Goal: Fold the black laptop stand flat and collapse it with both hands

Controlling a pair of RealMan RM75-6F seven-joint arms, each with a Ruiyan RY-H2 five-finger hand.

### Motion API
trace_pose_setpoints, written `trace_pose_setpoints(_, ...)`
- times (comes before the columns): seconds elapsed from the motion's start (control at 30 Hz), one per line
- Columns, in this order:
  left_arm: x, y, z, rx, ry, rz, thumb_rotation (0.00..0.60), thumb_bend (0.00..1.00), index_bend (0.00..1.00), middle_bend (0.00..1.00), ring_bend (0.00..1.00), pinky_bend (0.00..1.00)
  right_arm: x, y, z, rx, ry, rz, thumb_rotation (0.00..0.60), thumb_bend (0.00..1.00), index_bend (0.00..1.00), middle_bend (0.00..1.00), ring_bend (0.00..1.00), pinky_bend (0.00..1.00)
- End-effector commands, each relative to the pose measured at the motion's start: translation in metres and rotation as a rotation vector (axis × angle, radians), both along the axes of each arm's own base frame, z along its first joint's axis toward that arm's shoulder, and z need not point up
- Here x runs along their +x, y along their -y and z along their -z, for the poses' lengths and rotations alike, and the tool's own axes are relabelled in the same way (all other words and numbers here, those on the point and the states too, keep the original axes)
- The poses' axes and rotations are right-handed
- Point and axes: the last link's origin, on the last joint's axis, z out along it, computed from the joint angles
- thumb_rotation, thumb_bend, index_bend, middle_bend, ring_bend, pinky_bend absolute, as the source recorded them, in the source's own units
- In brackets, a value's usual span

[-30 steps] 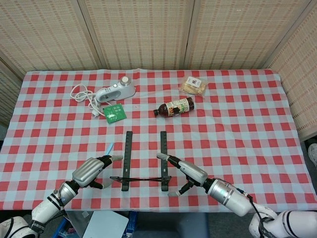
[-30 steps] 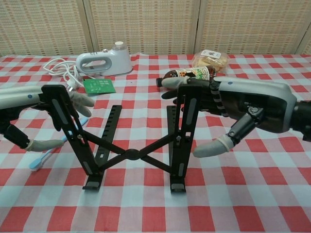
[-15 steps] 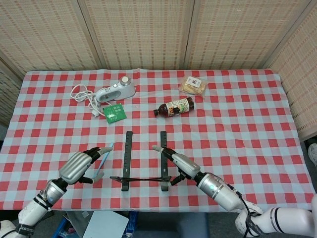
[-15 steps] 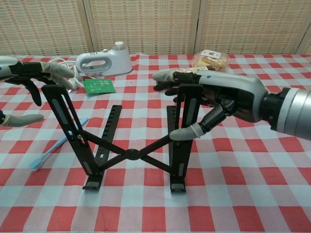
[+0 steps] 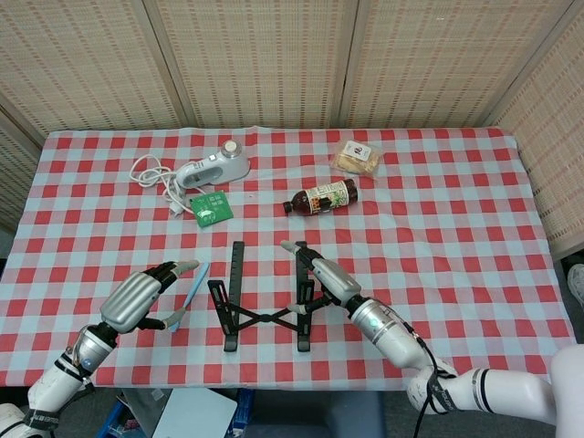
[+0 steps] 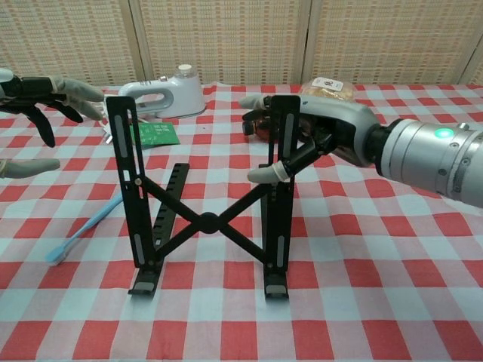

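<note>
The black laptop stand (image 5: 235,274) stands on the checked tablecloth near the front edge, its two slotted arms raised steeply and crossed by an X brace (image 6: 207,222). My right hand (image 5: 327,278) grips the top of the stand's right arm, thumb in front and fingers behind (image 6: 332,128). My left hand (image 5: 137,299) is off to the left with fingers spread, holding nothing, apart from the stand's left arm (image 6: 45,94).
A blue toothbrush (image 5: 192,290) lies between my left hand and the stand. Further back are a white handheld appliance with its cord (image 5: 214,166), a green printed packet (image 5: 212,207), a brown bottle (image 5: 321,197) and a snack packet (image 5: 357,157).
The stand's arms have straightened from an outward lean to nearly upright and closer together. My right hand closed on the right arm's top. My left hand let go and drew away leftward.
</note>
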Motion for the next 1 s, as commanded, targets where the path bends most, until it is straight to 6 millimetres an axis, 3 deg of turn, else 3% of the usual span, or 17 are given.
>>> trace_pose_setpoints(0.03,0.0,-0.004,-0.001,0.026,0.001,0.014,0.6,0.35,0.1,0.19,0.19,0.36,0.001,0.011,-0.007,-0.099,0.064,0.097,0.6,0.16,0.0,0.0,0.0,0.0)
trace_pose_setpoints(0.23,-0.005,-0.015,-0.002,0.075,-0.009,0.05,0.6,0.35,0.1,0.19,0.18,0.36,0.003,0.021,-0.036,-0.437,0.155,0.161,0.6,0.15,0.0,0.0,0.0,0.0)
trace_pose_setpoints(0.37,-0.006,-0.032,-0.003,0.096,-0.061,0.083,0.6,0.35,0.1,0.19,0.17,0.33,0.001,0.015,-0.057,-0.553,0.104,0.013,0.6,0.15,0.0,0.0,0.0,0.0)
trace_pose_setpoints(0.53,0.003,-0.06,0.004,0.09,-0.166,0.146,0.6,0.35,0.11,0.19,0.17,0.31,-0.002,-0.004,-0.068,-0.488,-0.06,-0.204,0.6,0.11,0.0,0.0,0.0,0.0)
trace_pose_setpoints(0.7,0.012,-0.086,0.023,0.103,-0.299,0.214,0.6,0.35,0.1,0.17,0.16,0.3,-0.007,-0.022,-0.068,-0.408,-0.271,-0.42,0.6,0.08,0.0,0.0,0.0,0.0)
trace_pose_setpoints(1.0,0.017,-0.11,0.065,0.11,-0.496,0.345,0.6,0.32,0.02,0.07,0.11,0.26,-0.016,-0.027,-0.054,-0.418,-0.494,-0.657,0.6,0.01,0.0,0.0,0.0,0.0)
